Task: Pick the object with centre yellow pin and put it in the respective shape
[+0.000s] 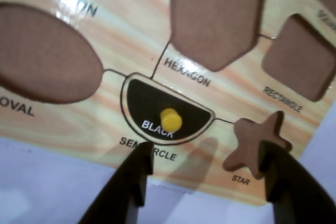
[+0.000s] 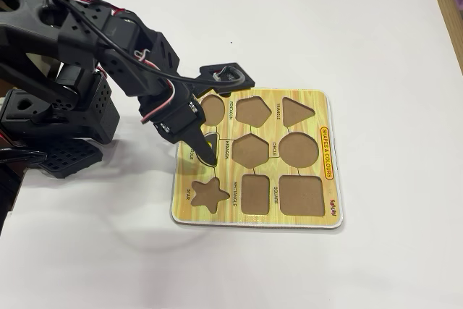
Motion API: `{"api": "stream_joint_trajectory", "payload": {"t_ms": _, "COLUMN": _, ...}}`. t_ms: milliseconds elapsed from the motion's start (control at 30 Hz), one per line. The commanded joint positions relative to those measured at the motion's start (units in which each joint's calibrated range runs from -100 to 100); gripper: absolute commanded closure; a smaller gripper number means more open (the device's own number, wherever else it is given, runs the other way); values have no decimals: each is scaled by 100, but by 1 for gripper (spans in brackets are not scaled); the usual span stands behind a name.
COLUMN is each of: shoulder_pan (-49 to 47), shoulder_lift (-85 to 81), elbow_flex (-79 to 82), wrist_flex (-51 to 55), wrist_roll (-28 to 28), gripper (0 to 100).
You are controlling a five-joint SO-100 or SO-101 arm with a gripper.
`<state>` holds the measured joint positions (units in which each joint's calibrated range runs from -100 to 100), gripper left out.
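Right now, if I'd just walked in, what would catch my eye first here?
Probably the black semicircle piece with its bright yellow knob, sitting in the SEMICIRCLE recess at the near edge of the yellow puzzle board in the wrist view. The open pincer hovers just in front of it. In the fixed view, the black arm leans over the board's left side, whose other recesses are empty.

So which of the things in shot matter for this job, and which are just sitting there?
Part of the job:
- semicircle piece with the yellow knob, lying in its place
- semicircle recess on the puzzle board
- tool, open just above the piece

Just there:
- empty oval recess
- hexagon recess
- star recess
- rectangle recess
- white table
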<state>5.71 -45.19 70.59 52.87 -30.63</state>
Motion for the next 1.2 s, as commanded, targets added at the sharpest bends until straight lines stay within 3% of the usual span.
{"api": "stream_joint_trajectory", "payload": {"t_ms": 0, "shoulder_pan": -53, "shoulder_lift": -360, "elbow_flex": -45, "wrist_flex": -6, "wrist_roll": -248, "gripper": 77}}
{"api": "stream_joint_trajectory", "payload": {"t_ms": 400, "shoulder_pan": -63, "shoulder_lift": -1054, "elbow_flex": 144, "wrist_flex": -75, "wrist_roll": -1137, "gripper": 77}}
{"api": "stream_joint_trajectory", "payload": {"t_ms": 1167, "shoulder_pan": -63, "shoulder_lift": -4125, "elbow_flex": 2644, "wrist_flex": -84, "wrist_roll": -2847, "gripper": 77}}
